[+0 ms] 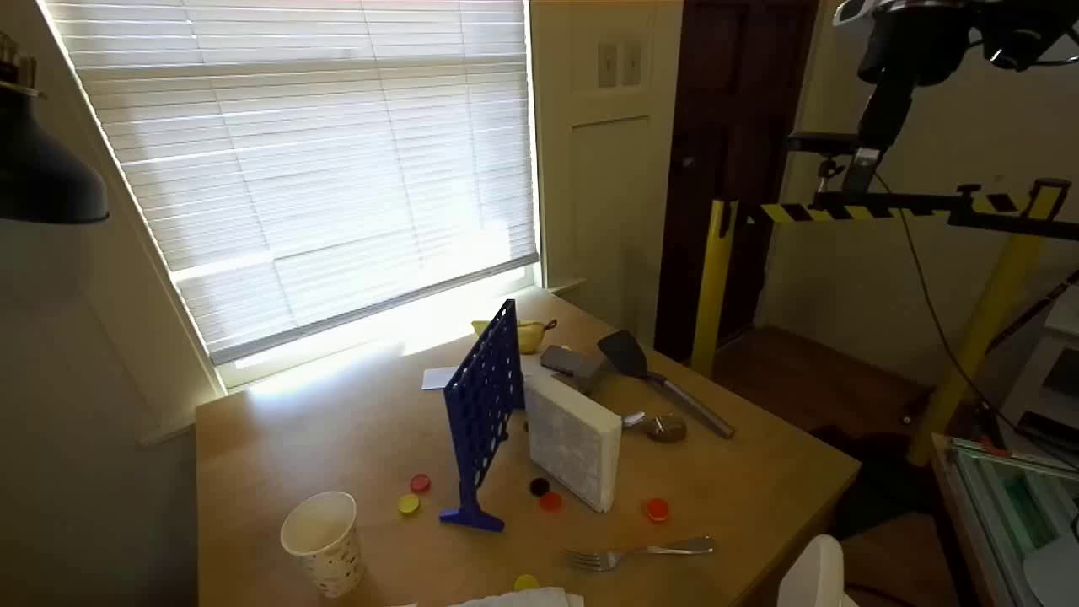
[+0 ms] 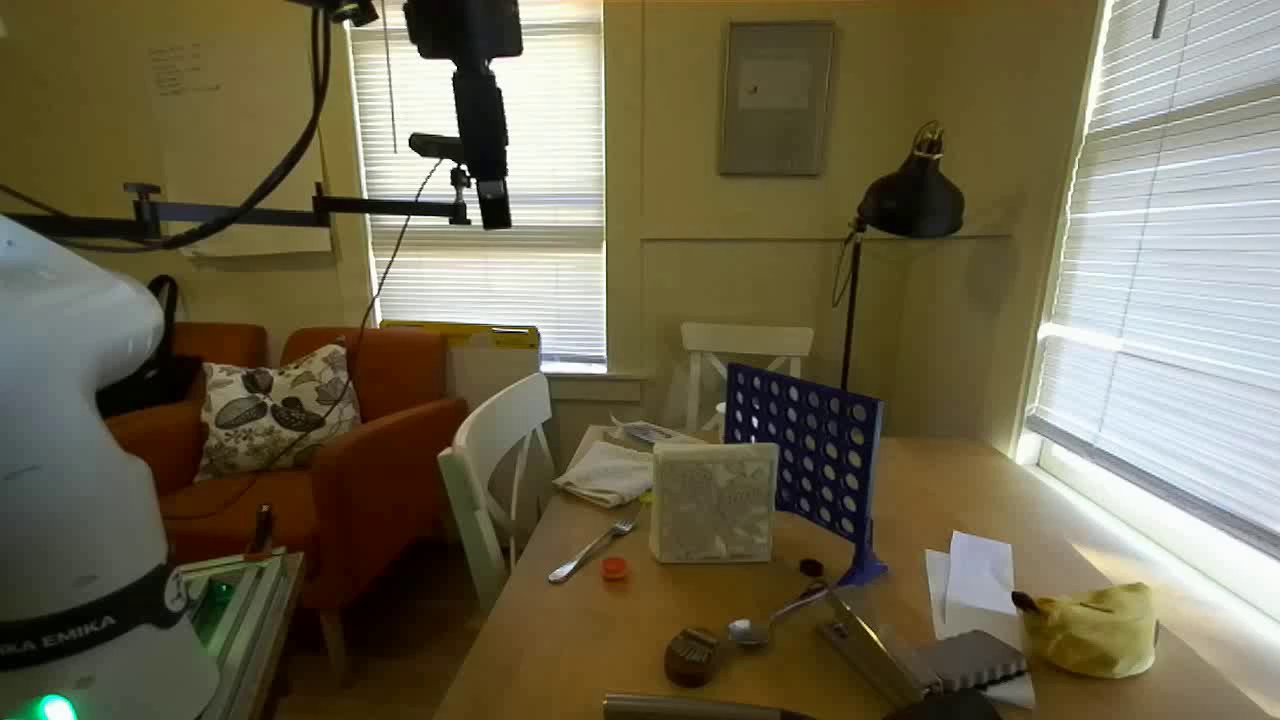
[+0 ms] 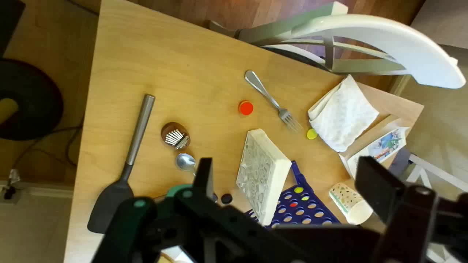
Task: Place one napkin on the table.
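The white box-shaped napkin holder [image 1: 573, 443] stands upright on the light tan table [image 1: 337, 438]. It shows in an exterior view [image 2: 715, 505] and in the wrist view [image 3: 256, 175], with a patterned face and a cream edge. I cannot make out a single napkin; whether the cream edge is stacked napkins I cannot tell. My gripper [image 3: 287, 164] is open and empty in the wrist view, with the holder between and far below its fingers. It hangs high above table level in both exterior views [image 1: 861, 160] [image 2: 490, 195], seen side-on.
A blue game frame [image 2: 810, 445] stands close beside the holder. A folded white cloth [image 3: 343, 113], paper cup [image 3: 349, 202], fork [image 3: 268, 95], spatula [image 3: 137, 146], wooden thumb piano [image 3: 175, 135] and loose discs lie around. White papers [image 2: 980, 580] and a yellow pouch [image 2: 1095, 630] are windowside.
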You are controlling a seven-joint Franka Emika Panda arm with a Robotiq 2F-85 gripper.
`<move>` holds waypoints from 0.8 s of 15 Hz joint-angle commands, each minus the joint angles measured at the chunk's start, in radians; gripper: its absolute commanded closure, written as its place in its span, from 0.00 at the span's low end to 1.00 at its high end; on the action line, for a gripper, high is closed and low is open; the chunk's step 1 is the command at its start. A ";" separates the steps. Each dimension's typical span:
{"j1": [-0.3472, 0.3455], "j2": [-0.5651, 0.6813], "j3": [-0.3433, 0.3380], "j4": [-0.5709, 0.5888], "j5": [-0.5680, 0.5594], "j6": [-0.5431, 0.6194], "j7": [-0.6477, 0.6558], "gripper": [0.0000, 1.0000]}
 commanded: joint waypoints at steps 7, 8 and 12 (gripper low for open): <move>-0.029 0.006 0.019 0.002 0.015 -0.004 -0.016 0.00; -0.029 0.006 0.019 0.002 0.015 -0.004 -0.016 0.00; -0.036 0.050 0.057 -0.054 0.020 0.182 0.024 0.00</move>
